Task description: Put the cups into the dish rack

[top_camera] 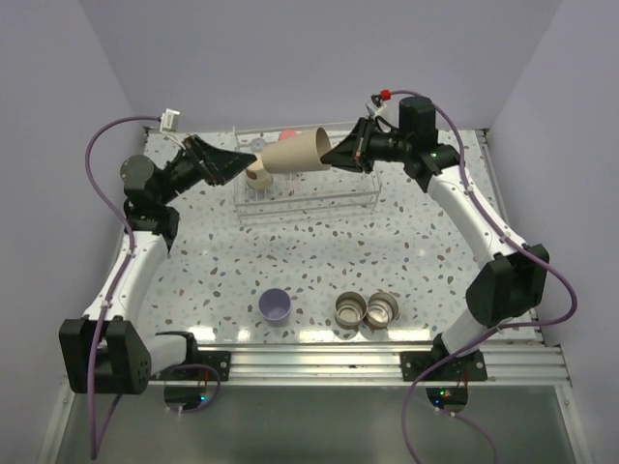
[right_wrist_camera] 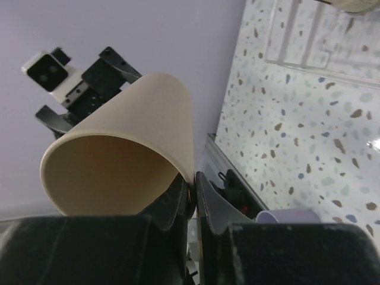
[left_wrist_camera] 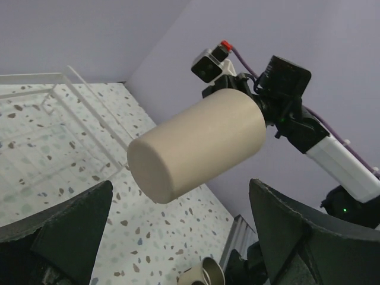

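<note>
right up against my right wrist camera is the rim of the beige cup (right_wrist_camera: 124,148). my right jaws are nearly closed on its wall, one finger inside the mouth and one outside. that pinch is all that carries it, so the cup sticks out sideways, closed base pointing away from me.

from above, the cup hangs lying on its side over the left half of the dish rack (top_camera: 308,206), not touching it as far as i can see. my left jaws are spread wide with nothing in them, facing the cup's base. in the left wrist view the base sits between the two fingers with a gap on each side.

my guess is this is a hand-off or a steadying grab. a rim pinch is fine for carrying but awkward for setting a cup down inside the wire walls, so the left side is lined up to take the body.

coral-red cup (top_camera: 288,132) is at the rack's far side. something small and tan (top_camera: 258,176) sits at its left end, can't tell what. lavender cup (top_camera: 276,305) and two steel cups (top_camera: 351,309) wait on the desk (top_camera: 222,261) near my bases.
</note>
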### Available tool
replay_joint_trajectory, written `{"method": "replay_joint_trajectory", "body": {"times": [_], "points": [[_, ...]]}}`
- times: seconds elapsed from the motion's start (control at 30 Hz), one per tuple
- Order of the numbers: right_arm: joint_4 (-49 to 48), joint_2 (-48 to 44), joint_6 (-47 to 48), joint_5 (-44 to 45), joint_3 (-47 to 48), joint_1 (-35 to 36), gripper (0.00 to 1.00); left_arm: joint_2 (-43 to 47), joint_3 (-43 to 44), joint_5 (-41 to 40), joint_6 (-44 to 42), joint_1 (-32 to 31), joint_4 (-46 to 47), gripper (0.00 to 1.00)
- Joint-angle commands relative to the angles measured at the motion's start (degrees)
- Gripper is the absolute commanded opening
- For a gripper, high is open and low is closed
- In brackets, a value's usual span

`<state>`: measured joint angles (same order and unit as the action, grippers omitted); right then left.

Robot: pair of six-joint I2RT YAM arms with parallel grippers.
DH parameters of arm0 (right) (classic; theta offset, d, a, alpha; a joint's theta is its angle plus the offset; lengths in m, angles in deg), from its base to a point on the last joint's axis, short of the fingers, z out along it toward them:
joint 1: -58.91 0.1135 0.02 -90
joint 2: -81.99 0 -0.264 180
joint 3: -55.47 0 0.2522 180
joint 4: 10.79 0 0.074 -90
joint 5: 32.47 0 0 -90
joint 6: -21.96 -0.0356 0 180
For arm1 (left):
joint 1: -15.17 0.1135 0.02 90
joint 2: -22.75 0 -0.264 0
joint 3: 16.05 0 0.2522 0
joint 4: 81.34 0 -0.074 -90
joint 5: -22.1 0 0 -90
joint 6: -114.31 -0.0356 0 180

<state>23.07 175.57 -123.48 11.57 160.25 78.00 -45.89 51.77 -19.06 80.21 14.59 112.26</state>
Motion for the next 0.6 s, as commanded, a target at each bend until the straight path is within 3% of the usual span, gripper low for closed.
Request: {"method": "replay_joint_trajectory", "body": {"times": [0.0, 0.2, 0.57], "points": [[-12.01, -0.33, -9.68, -6.34, -0.06, -0.11, 0.00, -0.52, -1.24, 7.23, 12.13, 0.49, 19.92, 1.00], [-17.36, -0.42, -14.51, -7.75, -2.69, 0.33, 0.00, -2.63, -2.21, 8.37, 17.04, 0.49, 27.39, 1.00], [-22.99, 0.11, -19.26, -8.36, -2.43, 3.49, 0.00, -4.75, -1.50, 8.56, 18.98, 0.49, 29.51, 1.00]]}}
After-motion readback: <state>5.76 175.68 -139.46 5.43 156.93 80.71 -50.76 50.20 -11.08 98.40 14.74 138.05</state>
